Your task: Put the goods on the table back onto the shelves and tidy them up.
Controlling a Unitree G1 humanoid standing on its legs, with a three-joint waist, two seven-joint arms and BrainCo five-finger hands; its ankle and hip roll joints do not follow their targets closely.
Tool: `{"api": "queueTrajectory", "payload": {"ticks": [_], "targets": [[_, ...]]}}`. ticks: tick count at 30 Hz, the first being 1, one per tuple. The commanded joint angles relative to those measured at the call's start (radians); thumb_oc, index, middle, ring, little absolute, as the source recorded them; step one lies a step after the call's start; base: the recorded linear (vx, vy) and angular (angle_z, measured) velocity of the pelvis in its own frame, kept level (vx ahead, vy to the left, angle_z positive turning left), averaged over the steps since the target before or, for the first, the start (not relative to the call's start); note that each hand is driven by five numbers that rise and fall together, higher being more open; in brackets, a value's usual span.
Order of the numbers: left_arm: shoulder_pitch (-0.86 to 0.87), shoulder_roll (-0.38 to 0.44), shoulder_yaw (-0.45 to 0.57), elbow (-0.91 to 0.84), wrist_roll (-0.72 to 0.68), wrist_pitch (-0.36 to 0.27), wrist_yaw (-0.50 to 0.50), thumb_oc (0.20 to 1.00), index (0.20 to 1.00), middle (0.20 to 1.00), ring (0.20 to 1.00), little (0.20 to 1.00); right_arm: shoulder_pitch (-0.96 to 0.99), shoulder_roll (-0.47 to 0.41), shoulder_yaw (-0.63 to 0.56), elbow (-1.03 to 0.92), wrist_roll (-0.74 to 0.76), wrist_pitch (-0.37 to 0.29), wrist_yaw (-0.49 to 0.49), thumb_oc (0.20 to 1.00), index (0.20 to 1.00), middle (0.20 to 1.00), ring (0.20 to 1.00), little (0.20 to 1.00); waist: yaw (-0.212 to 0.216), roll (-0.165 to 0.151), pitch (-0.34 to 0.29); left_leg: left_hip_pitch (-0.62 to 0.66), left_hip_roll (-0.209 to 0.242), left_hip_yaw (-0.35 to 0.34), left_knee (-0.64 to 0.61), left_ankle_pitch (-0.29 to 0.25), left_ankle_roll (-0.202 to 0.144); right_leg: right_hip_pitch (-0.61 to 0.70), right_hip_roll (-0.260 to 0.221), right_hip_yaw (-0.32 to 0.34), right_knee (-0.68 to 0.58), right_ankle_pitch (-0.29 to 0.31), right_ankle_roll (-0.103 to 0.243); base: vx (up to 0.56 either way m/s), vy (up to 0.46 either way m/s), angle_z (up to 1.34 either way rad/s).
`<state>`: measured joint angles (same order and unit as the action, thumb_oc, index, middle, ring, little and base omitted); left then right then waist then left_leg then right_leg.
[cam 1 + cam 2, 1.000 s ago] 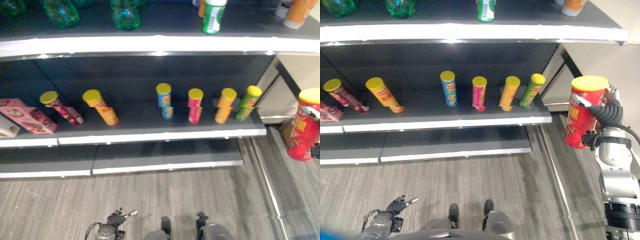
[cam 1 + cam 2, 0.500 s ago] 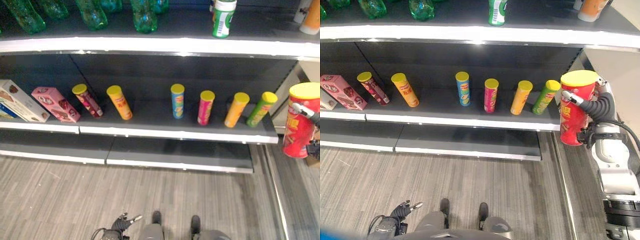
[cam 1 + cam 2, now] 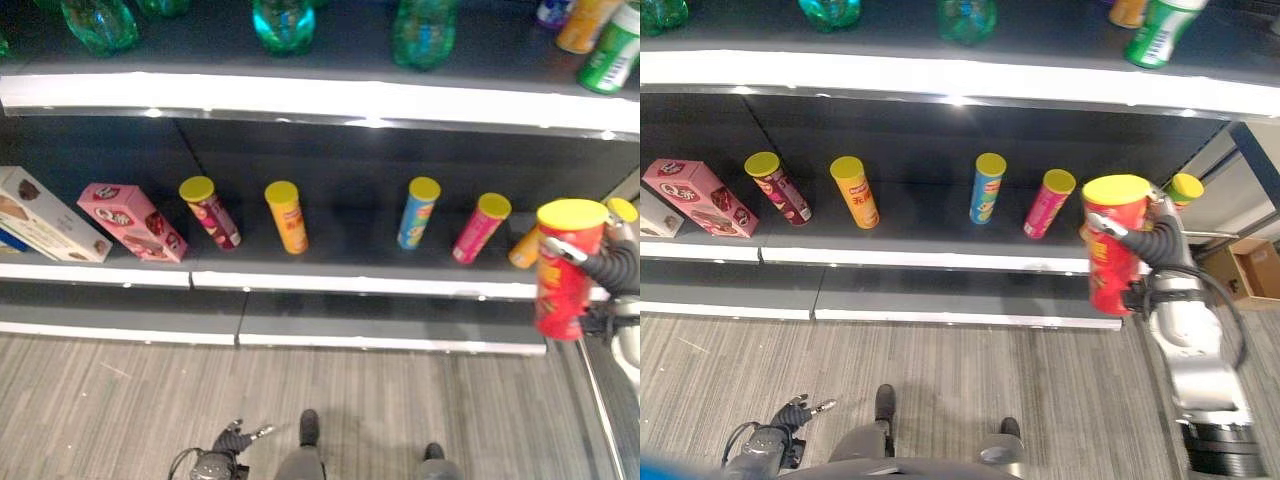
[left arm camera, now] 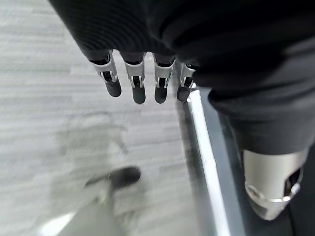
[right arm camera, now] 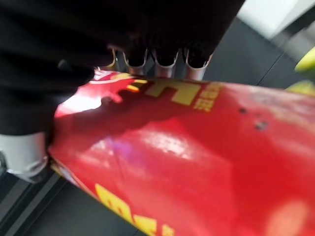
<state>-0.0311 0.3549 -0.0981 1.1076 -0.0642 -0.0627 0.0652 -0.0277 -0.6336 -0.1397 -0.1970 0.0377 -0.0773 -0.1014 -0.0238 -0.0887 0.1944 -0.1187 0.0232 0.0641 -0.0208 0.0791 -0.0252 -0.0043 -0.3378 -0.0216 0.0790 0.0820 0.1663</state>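
Along the dark middle shelf [image 3: 920, 250] stands a row of slim yellow-lidded snack tubes: a maroon tube [image 3: 779, 187] and an orange tube [image 3: 854, 191] toward the left, a blue tube [image 3: 987, 187] near the middle, a pink tube [image 3: 1048, 203] leaning to its right, and a green tube [image 3: 1183, 188] at the right end, partly hidden behind the robot's arm. At the shelf's left end a pink cardboard snack box [image 3: 699, 197] lies tilted, with a pale box [image 3: 45, 214] beside it. On the upper shelf [image 3: 940, 75] green plastic bottles [image 3: 284, 22] stand over the left and middle, and a green-and-white can [image 3: 1161, 33] with an orange container [image 3: 584, 23] next to it sits near the right end. Out in front of the middle shelf's right front edge, the large red cylindrical chip can with a yellow lid [image 3: 1114, 243] hangs upright in the air, off the shelf board, covering part of the tubes behind it. The right hand [image 3: 1158, 243] grips this can from its right side, fingers [image 5: 147, 63] wrapped across the red wall. Low over the grey striped floor [image 3: 970, 380], the left hand [image 4: 142, 73] hangs with its fingers straight and loose, holding nothing.
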Motion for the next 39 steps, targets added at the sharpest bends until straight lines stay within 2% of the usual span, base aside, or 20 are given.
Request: {"api": "queueTrajectory", "payload": {"ticks": [1, 4, 5, 7, 8, 11, 15, 22, 24, 26, 31, 36, 39], "targets": [[0.044, 0.021, 0.019, -0.021, 0.019, -0.007, 0.014, 1.000, 1.000, 1.000, 1.000, 1.000, -0.090, -0.085, -0.039, 0.004, -0.033, -0.046, -0.021, 0.200, 0.200, 0.200, 0.200, 0.200, 0.005, 0.018, -0.048, -0.008, 0.105, -0.004, 0.044, -0.100, -0.053, -0.028, 0.021, -0.013, 0.010, -0.065, 0.049, 0.01, 0.095, -0.20], [0.044, 0.021, 0.021, -0.021, 0.019, -0.007, 0.013, 1.000, 1.000, 1.000, 1.000, 1.000, -0.092, -0.085, -0.038, 0.005, -0.033, -0.046, -0.022, 0.200, 0.200, 0.200, 0.200, 0.200, 0.006, 0.017, -0.047, -0.008, 0.104, -0.002, 0.045, -0.100, -0.052, -0.029, 0.020, -0.010, 0.011, -0.065, 0.050, 0.02, 0.116, -0.05], [0.031, 0.033, 0.017, -0.024, 0.029, -0.008, 0.009, 1.000, 1.000, 1.000, 1.000, 1.000, -0.083, -0.076, -0.023, 0.005, -0.035, -0.046, -0.010, 0.200, 0.200, 0.200, 0.200, 0.200, -0.009, 0.036, -0.033, 0.015, 0.075, 0.023, 0.044, -0.121, -0.036, -0.070, 0.078, -0.050, 0.009, -0.069, 0.031, 0.06, 0.265, -0.11], [0.008, 0.031, 0.011, -0.002, 0.033, -0.006, 0.011, 1.000, 1.000, 1.000, 1.000, 1.000, -0.101, -0.073, 0.000, 0.014, -0.017, -0.052, -0.009, 0.200, 0.200, 0.200, 0.200, 0.200, -0.025, 0.038, -0.020, 0.026, 0.065, 0.018, 0.036, -0.125, -0.034, -0.122, 0.121, -0.022, -0.066, -0.066, 0.030, 0.05, 0.137, -0.27], [0.006, 0.035, 0.010, -0.007, 0.038, -0.010, 0.011, 1.000, 1.000, 1.000, 1.000, 1.000, -0.093, -0.069, -0.006, 0.005, -0.015, -0.051, -0.006, 0.200, 0.200, 0.200, 0.200, 0.200, -0.024, 0.033, -0.018, 0.025, 0.057, 0.011, 0.043, -0.127, -0.033, -0.100, 0.120, -0.008, -0.101, -0.074, 0.040, 0.03, -0.002, -0.13], [-0.001, 0.021, 0.014, 0.019, 0.041, -0.011, 0.009, 1.000, 1.000, 1.000, 1.000, 1.000, -0.087, -0.063, 0.012, 0.001, -0.019, -0.049, 0.007, 0.200, 0.200, 0.200, 0.200, 0.200, -0.026, 0.023, -0.018, 0.040, 0.052, 0.007, 0.038, -0.125, -0.036, -0.089, 0.127, 0.017, -0.089, -0.071, 0.037, 0.05, -0.034, 0.32], [0.000, -0.011, 0.018, 0.062, 0.069, -0.008, 0.010, 1.000, 1.000, 1.000, 1.000, 1.000, -0.059, -0.043, 0.066, -0.021, -0.012, -0.056, 0.061, 0.200, 0.200, 0.200, 0.200, 0.200, -0.025, 0.020, -0.044, 0.069, 0.079, -0.002, 0.022, -0.125, -0.056, -0.033, 0.134, -0.012, -0.136, -0.072, 0.028, 0.09, -0.104, 0.15], [0.009, -0.036, -0.006, 0.071, 0.094, -0.004, 0.019, 1.000, 1.000, 1.000, 1.000, 1.000, -0.117, -0.021, 0.189, -0.011, -0.027, -0.061, 0.081, 0.200, 0.200, 0.200, 0.200, 0.200, -0.009, 0.027, -0.049, 0.085, 0.090, -0.016, 0.001, -0.115, -0.069, 0.000, 0.136, -0.044, -0.146, -0.088, 0.023, 0.06, -0.056, 0.13], [0.006, -0.043, -0.018, 0.074, 0.089, 0.000, 0.029, 1.000, 1.000, 1.000, 1.000, 1.000, -0.190, -0.016, 0.246, -0.001, -0.072, -0.061, 0.057, 0.200, 0.200, 0.200, 0.200, 0.200, 0.007, 0.033, -0.033, 0.071, 0.090, -0.025, -0.003, -0.107, -0.073, -0.009, 0.134, -0.050, -0.137, -0.095, 0.020, -0.02, -0.031, 0.15], [-0.014, -0.042, -0.035, 0.077, 0.074, 0.005, 0.056, 1.000, 1.000, 1.000, 1.000, 1.000, -0.308, -0.001, 0.322, 0.008, -0.171, -0.048, 0.000, 0.200, 0.200, 0.200, 0.200, 0.200, 0.026, 0.044, 0.011, 0.005, 0.091, -0.052, 0.008, -0.091, -0.080, -0.055, 0.130, -0.066, -0.105, -0.103, 0.015, -0.10, -0.052, 0.31], [-0.014, -0.051, -0.048, 0.075, 0.053, 0.012, 0.078, 1.000, 1.000, 1.000, 1.000, 1.000, -0.368, 0.046, 0.362, 0.008, -0.204, -0.045, -0.039, 0.200, 0.200, 0.200, 0.200, 0.200, 0.040, 0.059, 0.037, -0.034, 0.090, -0.070, 0.011, -0.075, -0.082, -0.079, 0.127, -0.086, -0.094, -0.107, 0.011, -0.03, -0.011, 0.46], [-0.028, -0.066, -0.076, 0.071, 0.024, 0.013, 0.116, 1.000, 1.000, 1.000, 1.000, 1.000, -0.475, 0.121, 0.403, 0.050, -0.272, -0.036, -0.153, 0.200, 0.200, 0.200, 0.200, 0.200, 0.065, 0.081, 0.089, -0.083, 0.087, -0.087, 0.011, -0.060, -0.082, -0.129, 0.125, -0.094, -0.073, -0.107, 0.008, -0.04, -0.004, 0.09], [-0.042, -0.068, -0.101, 0.040, 0.006, 0.011, 0.136, 1.000, 1.000, 1.000, 1.000, 1.000, -0.532, 0.132, 0.407, 0.066, -0.328, -0.021, -0.212, 0.200, 0.200, 0.200, 0.200, 0.200, 0.077, 0.099, 0.112, -0.110, 0.085, -0.093, 0.013, -0.053, -0.083, -0.156, 0.122, -0.095, -0.063, -0.108, 0.006, -0.04, 0.004, 0.15]]}}
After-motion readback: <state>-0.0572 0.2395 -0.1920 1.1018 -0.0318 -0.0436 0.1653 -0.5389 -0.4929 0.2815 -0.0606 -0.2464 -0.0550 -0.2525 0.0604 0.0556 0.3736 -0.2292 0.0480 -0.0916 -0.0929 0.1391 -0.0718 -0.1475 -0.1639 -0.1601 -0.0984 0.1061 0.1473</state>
